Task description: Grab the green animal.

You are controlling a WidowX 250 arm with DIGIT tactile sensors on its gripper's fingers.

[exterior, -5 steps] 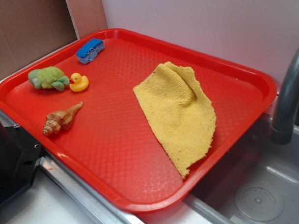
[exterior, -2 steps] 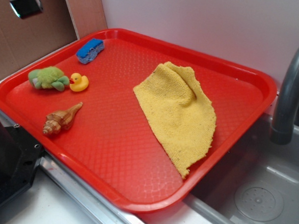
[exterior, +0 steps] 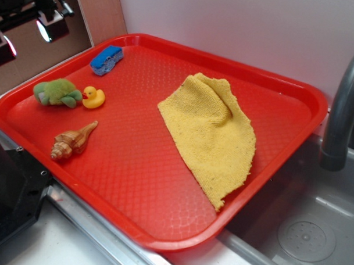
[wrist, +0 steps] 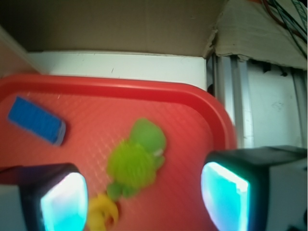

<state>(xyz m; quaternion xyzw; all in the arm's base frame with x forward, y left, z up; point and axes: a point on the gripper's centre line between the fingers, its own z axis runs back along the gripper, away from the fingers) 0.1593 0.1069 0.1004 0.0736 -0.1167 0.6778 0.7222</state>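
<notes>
Tool [wrist: 144, 192] above the green animal [wrist: 137, 161]
Jaws spread wide, holding nothing; the animal lies on the red tray [exterior: 163, 184] just beside the yellow duck [exterior: 93, 97].

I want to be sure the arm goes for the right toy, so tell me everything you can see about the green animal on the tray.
The green animal is a small fuzzy plush, turtle-like, with a light green rounded body and darker green head and limbs. It lies flat on the red tray near its left rim, head away from the yellow duck, which sits right beside it; contact is unclear. Nothing holds it. In the wrist view it lies between the fingers of the open gripper, which hangs above it.
</notes>
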